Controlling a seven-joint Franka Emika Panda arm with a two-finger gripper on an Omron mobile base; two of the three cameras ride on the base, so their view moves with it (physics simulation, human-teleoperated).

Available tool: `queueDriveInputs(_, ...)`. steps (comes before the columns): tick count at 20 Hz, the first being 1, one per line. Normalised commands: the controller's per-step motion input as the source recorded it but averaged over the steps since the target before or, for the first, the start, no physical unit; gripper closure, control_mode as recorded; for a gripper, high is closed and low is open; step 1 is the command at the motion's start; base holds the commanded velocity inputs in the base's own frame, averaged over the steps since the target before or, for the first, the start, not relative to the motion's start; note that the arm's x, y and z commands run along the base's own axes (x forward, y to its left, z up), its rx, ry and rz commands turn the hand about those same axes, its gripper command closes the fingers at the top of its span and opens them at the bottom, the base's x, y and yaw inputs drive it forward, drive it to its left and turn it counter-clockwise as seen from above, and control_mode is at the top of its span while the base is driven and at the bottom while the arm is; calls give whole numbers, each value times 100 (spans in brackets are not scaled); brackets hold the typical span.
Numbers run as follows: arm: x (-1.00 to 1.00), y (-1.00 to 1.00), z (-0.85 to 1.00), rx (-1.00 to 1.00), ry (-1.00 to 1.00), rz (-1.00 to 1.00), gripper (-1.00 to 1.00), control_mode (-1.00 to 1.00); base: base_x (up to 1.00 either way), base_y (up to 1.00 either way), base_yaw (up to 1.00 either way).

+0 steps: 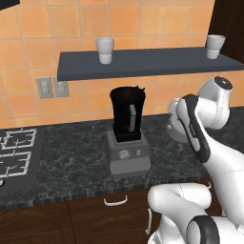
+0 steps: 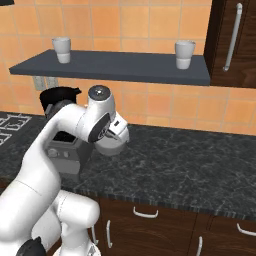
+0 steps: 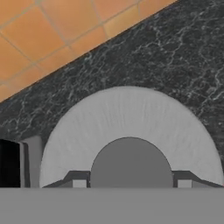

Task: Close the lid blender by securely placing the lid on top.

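Note:
The blender point(image 1: 127, 116), a black open-topped jar on a boxy grey base with a knob, stands on the dark counter point(image 1: 71, 157). In the right base view it point(image 2: 56, 100) is partly hidden behind my arm. The light-grey round lid point(image 3: 131, 118) sits right in front of the hand camera. My gripper point(image 3: 131, 183) has a fingertip on each side of the lid's raised centre and is shut on it. The lid point(image 1: 172, 127) hangs tilted to the right of the jar, below its top, and shows under my hand point(image 2: 111, 144).
A dark shelf point(image 1: 143, 64) above the blender carries two white cups point(image 1: 105, 50) point(image 1: 215, 46). A stove point(image 1: 16, 152) lies at the left, wall outlets point(image 1: 51, 87) behind it. A dark cabinet point(image 2: 235, 40) stands at the far right. Open counter point(image 2: 190, 165) stretches to the right.

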Motion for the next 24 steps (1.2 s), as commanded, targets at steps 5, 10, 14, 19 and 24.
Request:
queueDriveInputs(5,-20,38,100,0,-4,0,100,-100,0,0,0)
queueDriveInputs(10,-20,40,96,0,-5,0,100,-100,0,0,0)
queueDriveInputs(14,-18,45,96,0,-7,0,100,-100,0,0,0)
queueDriveInputs(19,-14,48,98,0,-8,1,100,-100,0,0,0)
queueDriveInputs(24,2,53,71,0,-4,0,100,-100,0,0,0)
